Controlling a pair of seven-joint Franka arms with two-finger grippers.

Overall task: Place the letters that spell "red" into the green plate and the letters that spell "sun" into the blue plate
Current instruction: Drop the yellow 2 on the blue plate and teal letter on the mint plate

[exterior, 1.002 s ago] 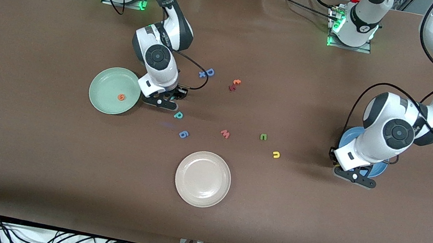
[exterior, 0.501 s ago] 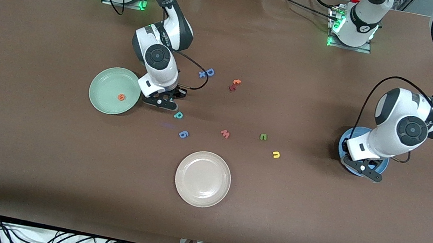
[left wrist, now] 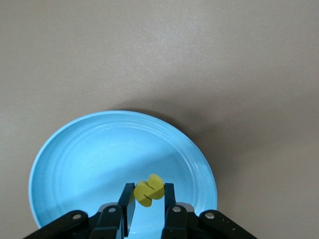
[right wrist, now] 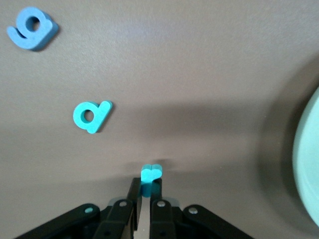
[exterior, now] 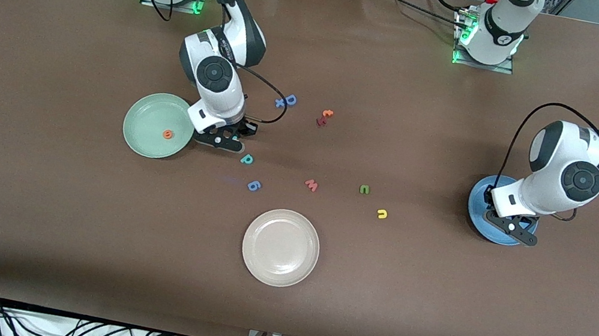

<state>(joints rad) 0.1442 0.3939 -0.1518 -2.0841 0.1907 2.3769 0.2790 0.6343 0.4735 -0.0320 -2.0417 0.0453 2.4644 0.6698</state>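
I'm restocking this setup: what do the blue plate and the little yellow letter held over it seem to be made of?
The blue plate looks like hard moulded plastic with a smooth, slightly glossy finish: light sheens off the faint rings in its well. The yellow s, pinched in the left gripper, looks like cut foam: matte, thick for its size, with flat faces and soft square edges. Neither can be confirmed by sight alone.

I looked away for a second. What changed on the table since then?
The left hand, shut on the yellow s, swung in over the blue plate. The right hand closed on the teal r beside the green plate. Other letters and plates stayed put.
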